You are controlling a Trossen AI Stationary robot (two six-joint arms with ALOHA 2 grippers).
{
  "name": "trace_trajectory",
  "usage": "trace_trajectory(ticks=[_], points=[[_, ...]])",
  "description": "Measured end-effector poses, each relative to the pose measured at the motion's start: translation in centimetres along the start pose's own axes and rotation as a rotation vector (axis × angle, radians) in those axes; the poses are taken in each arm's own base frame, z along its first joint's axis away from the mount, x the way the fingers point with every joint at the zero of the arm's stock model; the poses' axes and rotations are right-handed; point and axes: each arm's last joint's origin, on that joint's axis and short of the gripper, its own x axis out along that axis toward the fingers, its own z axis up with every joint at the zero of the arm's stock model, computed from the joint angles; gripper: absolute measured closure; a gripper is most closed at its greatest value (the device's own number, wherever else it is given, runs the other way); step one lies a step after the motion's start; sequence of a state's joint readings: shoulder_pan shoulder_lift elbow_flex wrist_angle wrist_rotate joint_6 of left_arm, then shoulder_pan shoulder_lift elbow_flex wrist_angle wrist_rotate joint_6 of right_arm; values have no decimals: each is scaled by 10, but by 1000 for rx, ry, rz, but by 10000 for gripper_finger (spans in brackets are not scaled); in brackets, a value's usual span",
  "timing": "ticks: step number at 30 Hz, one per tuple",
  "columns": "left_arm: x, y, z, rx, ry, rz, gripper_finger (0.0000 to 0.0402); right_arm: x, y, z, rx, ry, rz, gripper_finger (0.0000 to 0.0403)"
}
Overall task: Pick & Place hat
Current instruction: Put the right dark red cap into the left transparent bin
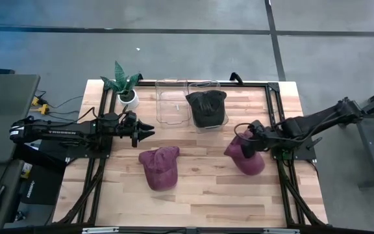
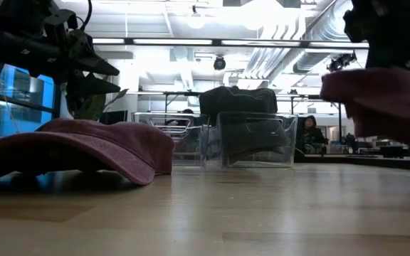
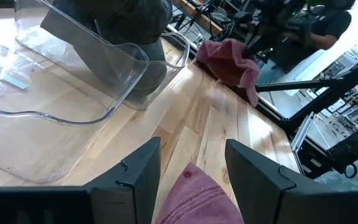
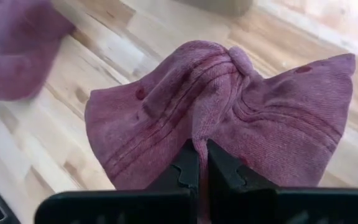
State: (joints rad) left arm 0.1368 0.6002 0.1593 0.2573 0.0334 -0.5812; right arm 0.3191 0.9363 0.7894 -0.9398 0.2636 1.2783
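Right gripper (image 4: 197,163) clenching on a crumpled maroon cloth cap (image 4: 229,115), holding it off the wooden table (image 1: 206,188) near the right edge. Left gripper (image 1: 145,132) hanging released above another maroon cap (image 1: 159,166), beside two clear plastic bins (image 1: 172,101), one holding a dark cap (image 1: 206,107).

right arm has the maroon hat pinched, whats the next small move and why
Probably carry it toward the empty clear bin. The right gripper is shut on the maroon hat, which the low view shows hanging clear of the table. The other bin already holds a dark hat. The left gripper waits open above the second maroon hat.
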Motion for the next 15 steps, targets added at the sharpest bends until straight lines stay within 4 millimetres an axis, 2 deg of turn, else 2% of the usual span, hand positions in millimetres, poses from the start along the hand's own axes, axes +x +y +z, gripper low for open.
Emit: trace_trajectory(ticks=[8, 15], points=[[0, 0, 0, 0, 0, 0, 229, -23, 8, 10, -22, -50, 7, 402], [0, 0, 0, 0, -1, 0, 229, -30, 9, 13, -27, -61, -7, 402]])
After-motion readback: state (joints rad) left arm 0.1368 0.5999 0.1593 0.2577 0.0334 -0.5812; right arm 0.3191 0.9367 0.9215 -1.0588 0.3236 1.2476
